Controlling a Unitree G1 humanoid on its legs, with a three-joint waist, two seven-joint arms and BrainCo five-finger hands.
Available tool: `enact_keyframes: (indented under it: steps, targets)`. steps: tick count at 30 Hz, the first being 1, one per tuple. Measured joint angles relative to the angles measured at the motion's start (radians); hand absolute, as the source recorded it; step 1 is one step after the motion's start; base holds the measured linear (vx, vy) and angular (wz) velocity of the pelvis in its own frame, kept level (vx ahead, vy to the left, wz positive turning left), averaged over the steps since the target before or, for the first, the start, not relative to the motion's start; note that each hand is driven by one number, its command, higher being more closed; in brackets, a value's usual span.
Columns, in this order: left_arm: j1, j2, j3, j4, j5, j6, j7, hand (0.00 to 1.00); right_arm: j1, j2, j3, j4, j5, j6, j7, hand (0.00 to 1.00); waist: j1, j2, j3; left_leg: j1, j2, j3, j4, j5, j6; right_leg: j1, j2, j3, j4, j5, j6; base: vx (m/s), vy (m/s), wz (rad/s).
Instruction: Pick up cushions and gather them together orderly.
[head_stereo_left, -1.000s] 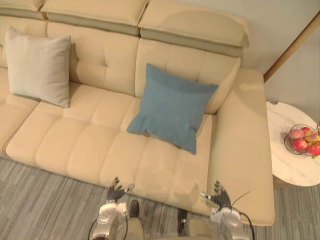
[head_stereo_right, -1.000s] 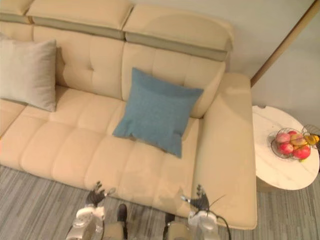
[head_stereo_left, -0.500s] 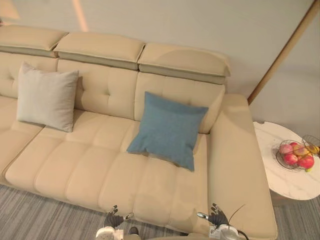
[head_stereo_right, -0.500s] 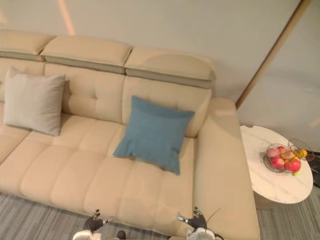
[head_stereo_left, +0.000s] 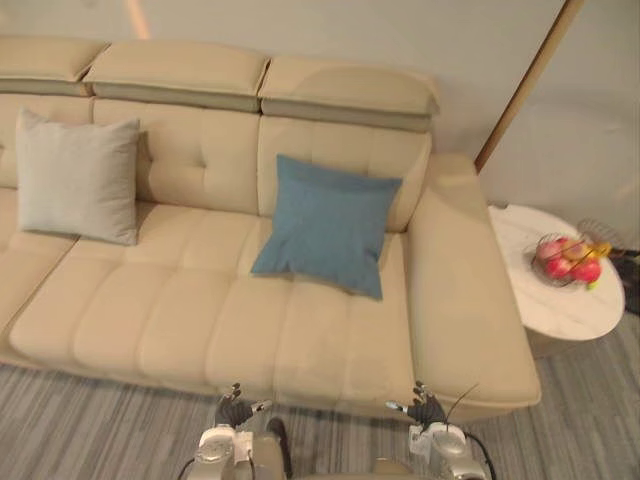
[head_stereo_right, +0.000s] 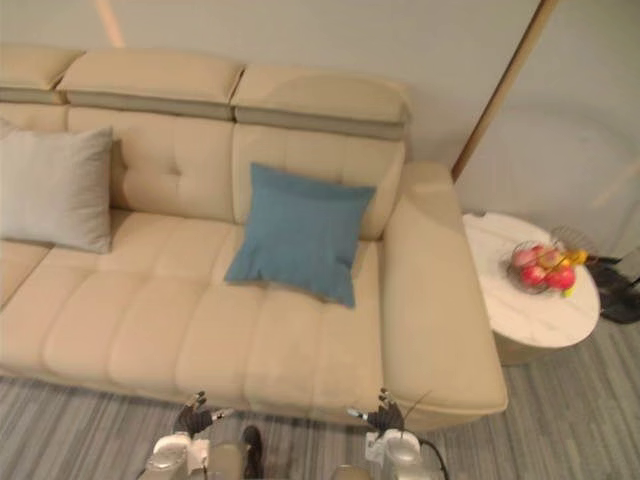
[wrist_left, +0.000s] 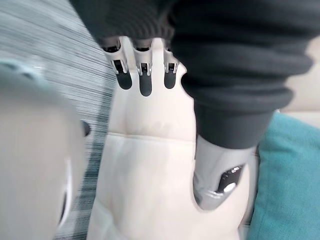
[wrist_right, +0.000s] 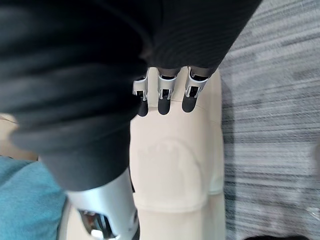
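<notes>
While both hands hang low over the striped carpet (head_stereo_left: 90, 430), just in front of the cream sofa (head_stereo_left: 180, 320), the two cushions sit up on the seat, well apart from them.

Left hand (head_stereo_left: 235, 408): fingers (wrist_left: 145, 80) straight and slightly spread, thumb (wrist_left: 220, 180) held off to one side, nothing in the palm. Right hand (head_stereo_left: 426, 409): same posture, with straight fingers (wrist_right: 166, 95) and the thumb apart, and it holds nothing. Both hands point toward the sofa's front edge and are near it, but whether they touch it cannot be told.

Blue cushion (head_stereo_left: 328, 225): stands tilted back against the backrest on the right part of the seat, with its lower edge resting on the seat padding. It lies beyond both hands, toward the back of the seat. Sideways it falls between them. A patch of its blue fabric shows past the thumb in each wrist view.

Pale grey cushion (head_stereo_left: 77, 177): also leans upright on the backrest, further toward the robot's left. It is well apart from the blue cushion, with one tufted back panel bare between the two. It sits far from both hands, out to the left of the left hand.

Beyond the sofa's right armrest stands a round white surface (head_stereo_left: 560, 305). It carries a wire basket (head_stereo_left: 565, 262) of red and yellow fruit, well apart from the right hand.
</notes>
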Motion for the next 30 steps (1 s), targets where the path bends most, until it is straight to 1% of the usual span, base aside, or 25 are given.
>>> enact_keyframes:
  steps: [1, 2, 3, 4, 5, 6, 7, 8, 10, 11, 12, 13, 14, 15, 16, 18, 20, 21, 22, 23, 25, 28, 30]
  targets:
    - [0.001, -0.005, -0.005, 0.000, -0.008, 0.000, 0.000, 0.00, -0.007, 0.000, 0.001, 0.003, 0.000, 0.000, -0.002, 0.00, 0.000, 0.027, 0.012, 0.008, 0.019, -0.016, -0.070, 0.068, -0.012, -0.001, 0.033, -0.012, -0.036, 0.021, -0.035, -0.52, -0.107, 0.15]
    - [0.006, -0.009, -0.011, 0.000, -0.010, 0.000, 0.002, 0.00, 0.006, 0.000, -0.001, 0.003, 0.000, 0.001, -0.008, 0.00, -0.003, 0.030, 0.013, 0.027, 0.025, -0.031, -0.141, 0.095, -0.061, -0.013, 0.034, -0.054, -0.050, 0.036, -0.063, -0.52, -0.089, 0.21]
    - [0.007, -0.008, -0.012, 0.000, -0.010, 0.000, 0.001, 0.00, 0.012, 0.000, -0.002, 0.003, 0.000, 0.001, -0.010, 0.00, -0.005, 0.025, 0.014, 0.027, 0.024, -0.034, -0.147, 0.086, -0.073, -0.019, 0.032, -0.070, -0.052, 0.039, -0.072, -0.40, -0.037, 0.27]
    - [0.004, -0.001, -0.012, -0.008, -0.010, -0.001, 0.000, 0.00, 0.019, 0.004, -0.005, 0.004, 0.000, 0.002, -0.017, 0.00, -0.006, 0.018, 0.017, 0.020, 0.017, -0.041, -0.107, 0.063, -0.076, -0.028, 0.009, -0.100, -0.058, 0.048, -0.095, -0.35, 0.015, 0.18]
    - [0.003, 0.000, -0.012, -0.007, -0.010, -0.001, 0.000, 0.00, 0.023, -0.005, -0.010, 0.005, 0.000, 0.003, -0.017, 0.00, -0.014, 0.010, 0.020, 0.012, 0.001, -0.059, 0.009, 0.015, -0.036, -0.041, -0.016, -0.107, -0.063, 0.066, -0.098, -0.32, 0.039, 0.14]
    - [0.005, 0.000, -0.012, -0.006, -0.010, 0.000, 0.000, 0.00, 0.027, -0.009, -0.012, 0.005, 0.000, 0.003, -0.017, 0.00, -0.016, 0.010, 0.020, 0.013, -0.002, -0.063, 0.049, -0.005, -0.027, -0.043, -0.023, -0.108, -0.068, 0.075, -0.095, -0.28, 0.093, 0.11]
    - [0.008, -0.001, -0.013, -0.003, -0.009, 0.000, 0.001, 0.00, 0.040, -0.018, -0.017, 0.005, 0.000, 0.003, -0.017, 0.00, -0.018, 0.009, 0.019, 0.026, -0.005, -0.080, 0.150, -0.086, -0.012, -0.053, -0.039, -0.108, -0.085, 0.101, -0.087, -0.20, 0.109, 0.11]
    - [0.007, -0.002, -0.015, 0.001, -0.007, -0.001, 0.000, 0.00, 0.046, -0.023, -0.020, 0.008, -0.001, 0.003, -0.016, 0.00, -0.019, 0.010, 0.018, 0.035, -0.002, -0.089, 0.193, -0.134, -0.008, -0.062, -0.044, -0.107, -0.095, 0.118, -0.082, -0.20, 0.181, 0.12]
    - [0.004, 0.000, -0.029, 0.025, -0.001, 0.001, 0.000, 0.00, 0.057, -0.031, -0.035, 0.034, -0.001, 0.006, -0.008, 0.00, -0.020, 0.023, 0.011, 0.089, 0.031, -0.111, 0.257, -0.262, -0.036, -0.081, -0.049, -0.107, -0.128, 0.166, -0.056, -0.14, 0.286, 0.07]
    - [0.000, 0.002, -0.032, 0.035, 0.004, 0.002, -0.001, 0.00, 0.058, -0.031, -0.039, 0.046, -0.001, 0.007, -0.006, 0.00, -0.022, 0.026, 0.010, 0.107, 0.039, -0.109, 0.255, -0.285, -0.043, -0.082, -0.050, -0.107, -0.131, 0.173, -0.048, -0.13, 0.356, 0.05]
    - [-0.001, 0.002, -0.034, 0.053, 0.006, 0.004, -0.001, 0.00, 0.069, -0.035, -0.043, 0.057, -0.001, 0.016, 0.000, 0.00, -0.030, 0.039, 0.003, 0.155, 0.037, -0.107, 0.177, -0.317, -0.065, -0.075, -0.046, -0.102, -0.144, 0.187, -0.023, -0.09, 0.265, 0.08]
    - [0.002, 0.020, -0.037, 0.063, 0.012, 0.007, -0.002, 0.00, 0.079, -0.014, -0.043, 0.076, -0.001, 0.022, 0.004, 0.00, -0.034, 0.009, -0.006, 0.191, 0.002, -0.095, 0.093, -0.297, -0.055, -0.061, -0.059, -0.080, -0.184, 0.210, -0.003, -0.09, 0.265, 0.06]
    - [0.008, 0.032, -0.043, 0.063, 0.019, 0.008, -0.002, 0.00, 0.088, -0.001, -0.044, 0.085, -0.001, 0.022, 0.010, 0.00, -0.037, -0.004, -0.018, 0.208, -0.017, -0.088, 0.047, -0.279, -0.042, -0.056, -0.067, -0.074, -0.208, 0.224, 0.004, -0.06, 0.202, -0.02]
    - [0.021, 0.047, -0.048, 0.063, 0.025, 0.011, -0.002, 0.00, 0.099, 0.006, -0.044, 0.084, -0.001, 0.021, 0.014, 0.00, -0.042, -0.026, -0.034, 0.230, -0.047, -0.083, 0.000, -0.250, -0.024, -0.050, -0.085, -0.065, -0.245, 0.252, 0.018, -0.05, 0.203, 0.00]
    - [0.025, 0.051, -0.054, 0.063, 0.027, 0.011, -0.002, 0.00, 0.107, 0.003, -0.047, 0.085, -0.001, 0.022, 0.015, 0.00, -0.048, -0.029, -0.037, 0.236, -0.070, -0.084, -0.010, -0.245, -0.013, -0.033, -0.104, -0.064, -0.268, 0.276, 0.032, -0.07, 0.243, 0.03]
    - [0.028, 0.054, -0.069, 0.063, 0.035, 0.011, -0.001, 0.00, 0.112, 0.004, -0.046, 0.085, -0.001, 0.022, 0.015, 0.00, -0.055, -0.028, -0.041, 0.241, -0.092, -0.084, -0.031, -0.236, 0.001, -0.031, -0.120, -0.058, -0.282, 0.288, 0.035, -0.07, 0.168, 0.10]
    - [0.041, 0.056, -0.075, 0.064, 0.044, 0.011, -0.001, 0.00, 0.115, 0.001, -0.053, 0.085, -0.002, 0.022, 0.017, 0.00, -0.066, -0.018, -0.055, 0.250, -0.117, -0.082, -0.069, -0.219, 0.016, -0.030, -0.132, -0.040, -0.304, 0.305, 0.035, -0.06, 0.124, 0.06]
    - [0.044, 0.056, -0.075, 0.064, 0.044, 0.011, -0.001, 0.00, 0.117, -0.001, -0.057, 0.085, -0.002, 0.022, 0.017, 0.00, -0.068, -0.021, -0.062, 0.252, -0.120, -0.081, -0.074, -0.217, 0.017, -0.029, -0.134, -0.039, -0.309, 0.307, 0.036, -0.04, 0.102, 0.00]
    - [0.049, 0.056, -0.075, 0.064, 0.044, 0.011, -0.001, 0.00, 0.119, -0.001, -0.073, 0.088, -0.002, 0.023, 0.017, 0.00, -0.068, -0.012, -0.067, 0.254, -0.124, -0.079, -0.078, -0.216, 0.017, -0.025, -0.135, -0.037, -0.319, 0.310, 0.037, -0.02, 0.070, -0.06]
    - [0.052, 0.055, -0.074, 0.071, 0.045, 0.011, -0.001, 0.00, 0.119, -0.005, -0.081, 0.093, -0.003, 0.025, 0.017, 0.00, -0.068, -0.006, -0.071, 0.267, -0.125, -0.074, -0.088, -0.215, 0.016, -0.018, -0.134, -0.029, -0.331, 0.312, 0.035, -0.01, 0.034, -0.08]
    - [0.051, 0.056, -0.074, 0.079, 0.047, 0.011, -0.001, 0.00, 0.118, -0.008, -0.081, 0.095, -0.004, 0.030, 0.017, 0.00, -0.068, -0.002, -0.077, 0.271, -0.123, -0.071, -0.091, -0.214, 0.015, -0.018, -0.130, -0.025, -0.334, 0.312, 0.035, 0.02, -0.013, -0.12]
    - [0.050, 0.055, -0.073, 0.081, 0.052, 0.011, -0.001, 0.00, 0.112, -0.008, -0.081, 0.095, -0.005, 0.036, 0.018, 0.00, -0.067, -0.002, -0.077, 0.282, -0.113, -0.060, -0.105, -0.212, 0.012, -0.018, -0.119, -0.015, -0.343, 0.313, 0.035, 0.04, -0.037, -0.14]
    - [0.050, 0.056, -0.072, 0.082, 0.063, 0.011, -0.002, 0.00, 0.110, -0.009, -0.081, 0.095, -0.010, 0.038, 0.018, 0.00, -0.067, -0.003, -0.081, 0.288, -0.107, -0.054, -0.109, -0.208, 0.016, -0.016, -0.110, -0.009, -0.355, 0.320, 0.041, 0.08, -0.038, -0.13]
